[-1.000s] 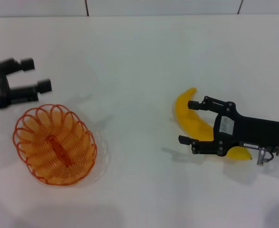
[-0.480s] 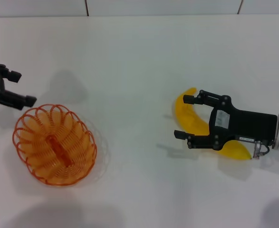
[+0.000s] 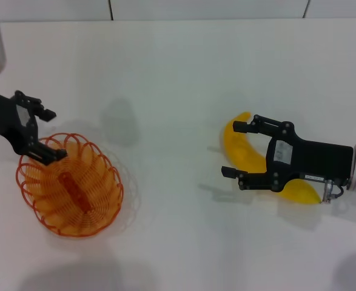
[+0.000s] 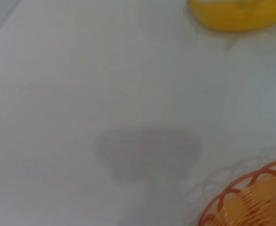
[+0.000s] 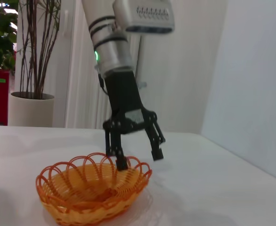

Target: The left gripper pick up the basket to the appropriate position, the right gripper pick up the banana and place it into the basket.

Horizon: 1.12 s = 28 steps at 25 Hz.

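So the left gripper (image 3: 49, 134) is down at the far rim of the basket (image 3: 70, 185), pointing almost straight down, fingers spread apart. One finger (image 5: 120, 159) sits right at the rim loops, looks like it's dipping just inside the edge, while the other one hangs outside over the bare table (image 3: 165, 73). It's straddling the rim but hasn't closed on anything. The side-on right wrist view shows this best: the black claw (image 5: 138, 157) hangs off a white-grey arm segment right above the orange wire.

The basket itself sits flat on the table on the robot's left side, nothing in it.

Over on the right, the right gripper (image 3: 233, 150) lies low and sideways, jaws wide open, with the banana (image 3: 245, 153) partly under them. Can't tell if the fingers actually touch it. The banana is on the table, well apart from the basket, its near end poking out below the gripper body.

There's also a potted plant (image 5: 32, 101) in the room behind.
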{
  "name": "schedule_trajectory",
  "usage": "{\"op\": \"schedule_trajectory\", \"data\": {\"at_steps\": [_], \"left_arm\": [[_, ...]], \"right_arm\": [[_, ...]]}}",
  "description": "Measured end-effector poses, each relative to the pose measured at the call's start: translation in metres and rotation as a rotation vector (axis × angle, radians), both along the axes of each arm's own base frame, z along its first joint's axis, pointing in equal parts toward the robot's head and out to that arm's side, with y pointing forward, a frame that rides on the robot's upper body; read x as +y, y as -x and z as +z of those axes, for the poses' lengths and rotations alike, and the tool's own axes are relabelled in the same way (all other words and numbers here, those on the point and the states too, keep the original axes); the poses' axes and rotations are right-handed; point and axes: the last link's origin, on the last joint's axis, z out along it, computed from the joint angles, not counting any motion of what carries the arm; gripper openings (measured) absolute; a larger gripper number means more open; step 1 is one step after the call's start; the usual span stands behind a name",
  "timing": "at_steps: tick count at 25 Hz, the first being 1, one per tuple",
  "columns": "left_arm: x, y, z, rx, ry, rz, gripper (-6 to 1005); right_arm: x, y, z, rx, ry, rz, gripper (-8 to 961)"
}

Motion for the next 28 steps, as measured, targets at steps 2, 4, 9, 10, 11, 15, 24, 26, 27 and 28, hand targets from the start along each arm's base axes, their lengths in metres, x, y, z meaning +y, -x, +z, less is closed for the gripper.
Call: {"op": "schedule_trajectory", "data": {"at_steps": [2,4,9,10,11,15,24,26,27,28], "left_arm": [[0.001,0.004,-0.007,0.014,0.003,0.005,864],[0.002,0.006,-0.01,0.022,-0.002,0.006,862],[0.007,0.003,-0.011,0.012,-0.032,-0.001,858],[0.008,0.002,-0.012,0.013,-0.034,0.0,857],[0.008,0.001,-0.013,0.019,-0.032,0.0,856],[0.007,0.002,-0.02,0.045,-0.01,0.004,818],[0.007,0.002,-0.02,0.049,-0.01,0.009,523],[0.007,0.002,-0.02,0.049,-0.01,0.009,422],[0.007,0.002,-0.02,0.049,-0.01,0.009,371],[0.007,0.002,-0.02,0.049,-0.01,0.009,321]], "right_arm": [[0.001,0.001,0.0,0.0,0.0,0.002,839],[0.001,0.002,-0.001,0.003,0.003,0.004,838],[0.001,0.002,-0.002,0.006,0.006,0.001,834],[0.001,0.002,-0.002,0.006,0.006,0.002,834],[0.001,0.002,-0.003,0.006,0.006,0.002,833],[0.001,0.002,-0.003,0.006,0.006,0.003,830],[0.0,0.001,-0.002,0.006,0.005,0.001,823],[0.0,0.001,-0.002,0.006,0.005,0.002,822],[0.0,0.001,-0.002,0.006,0.005,0.002,821],[0.0,0.001,-0.002,0.006,0.005,0.002,821]]}}
